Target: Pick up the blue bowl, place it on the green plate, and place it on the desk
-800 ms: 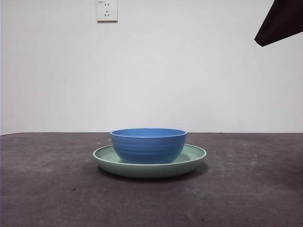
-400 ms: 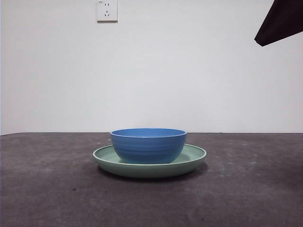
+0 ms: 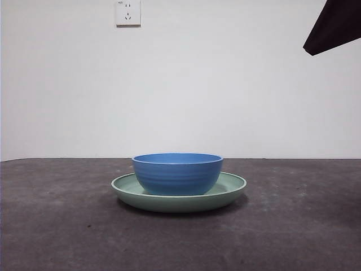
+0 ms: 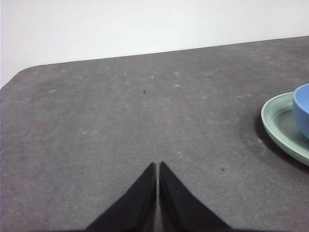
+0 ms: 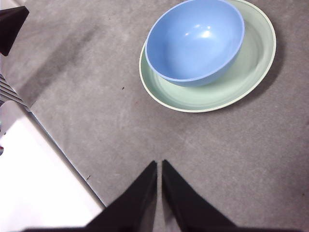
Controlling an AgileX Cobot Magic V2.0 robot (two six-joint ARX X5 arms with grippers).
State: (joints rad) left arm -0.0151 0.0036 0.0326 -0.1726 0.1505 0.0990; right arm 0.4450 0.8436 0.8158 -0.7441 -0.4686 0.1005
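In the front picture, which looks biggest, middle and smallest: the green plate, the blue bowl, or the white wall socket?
1. Green plate, widest.
2. Blue bowl, narrower, sitting on the plate.
3. Wall socket, smallest, but it is farther away, so its true size is unsure.

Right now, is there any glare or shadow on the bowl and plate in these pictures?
Right wrist view: small bright highlights inside the blue bowl, which shades the green plate beside it. Front view: a soft dark shadow on the desk under the plate's rim. Left wrist view: similar shadow beside the plate.
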